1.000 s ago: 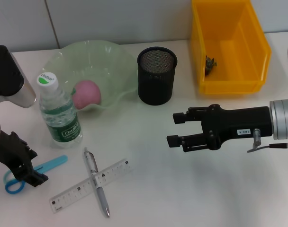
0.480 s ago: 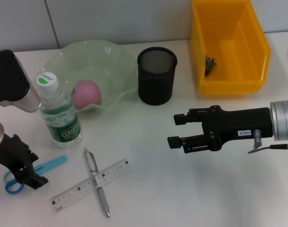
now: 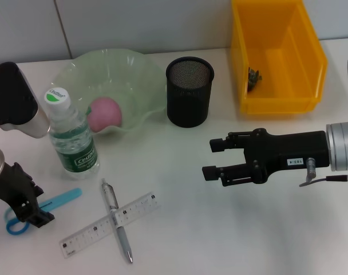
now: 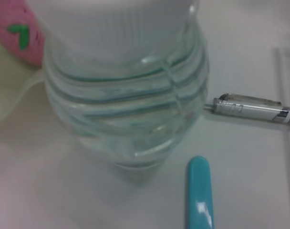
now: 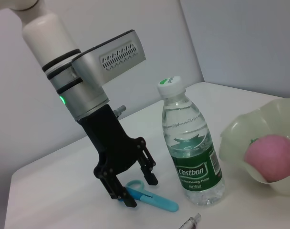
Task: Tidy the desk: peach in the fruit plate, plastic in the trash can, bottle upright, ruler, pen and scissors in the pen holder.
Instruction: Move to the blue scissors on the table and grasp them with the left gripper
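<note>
The blue-handled scissors (image 3: 39, 208) lay flat near the front left corner of the white desk (image 3: 220, 229), and the left gripper (image 3: 31, 213) stood over them with its black fingers (image 5: 150, 175) spread apart to either side of the handles, gripping nothing. Just beside them, toward the desk's middle, the clear plastic ruler (image 3: 108, 224) lay slantwise with the silver ballpoint pen (image 3: 117, 228) crossing over it. Behind the scissors, the clear water bottle with a green label and a white cap (image 3: 71, 136) stood upright near the left edge. Touching or nearly touching it from behind was the pale green wavy-rimmed fruit plate (image 3: 139, 74), which held the pink peach (image 3: 104, 113). The black mesh pen holder (image 3: 189, 91) stood upright just beside the plate, toward the back of the desk's middle. The yellow plastic bin (image 3: 277, 103) sat at the back right, with a small dark crumpled piece (image 3: 254, 77) lying inside it. The right gripper (image 3: 211, 158) hovered over the bare right half of the desk, well apart from every item, its jaws parted and holding nothing. In the left wrist view the bottle filled the frame, with the scissors' blue blade cover and the pen's clip end beside it.
</note>
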Controlling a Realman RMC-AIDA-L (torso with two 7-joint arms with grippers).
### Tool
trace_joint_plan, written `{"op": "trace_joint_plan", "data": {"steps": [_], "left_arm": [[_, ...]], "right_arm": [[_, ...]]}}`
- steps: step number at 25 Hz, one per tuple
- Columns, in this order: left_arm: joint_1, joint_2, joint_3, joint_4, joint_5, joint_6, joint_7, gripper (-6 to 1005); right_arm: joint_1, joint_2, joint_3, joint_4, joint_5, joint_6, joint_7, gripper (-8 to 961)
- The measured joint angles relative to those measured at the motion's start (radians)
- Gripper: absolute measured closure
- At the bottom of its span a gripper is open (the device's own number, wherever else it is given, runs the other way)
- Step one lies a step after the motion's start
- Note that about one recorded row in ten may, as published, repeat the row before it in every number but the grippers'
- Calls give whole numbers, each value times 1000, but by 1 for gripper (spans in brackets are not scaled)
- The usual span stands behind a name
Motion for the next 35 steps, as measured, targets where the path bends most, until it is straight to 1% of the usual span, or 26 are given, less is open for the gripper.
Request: {"op": "trace_joint_plan", "data": {"steps": [16, 21, 28, 35], "left_arm": [[-5, 0, 16, -9, 9, -7, -2, 420], [-5, 0, 21, -10, 22, -10, -6, 551], [-12, 0, 23, -24, 24, -11, -10, 553], [-17, 0, 26, -36, 27, -14, -13, 586]], "right_arm": [[1, 2, 0, 0, 0, -2, 0, 178], [2, 4, 0, 0, 0, -2, -1, 178], [2, 4, 0, 0, 0, -1, -1, 178], [2, 4, 0, 0, 0, 1, -3, 178]]}}
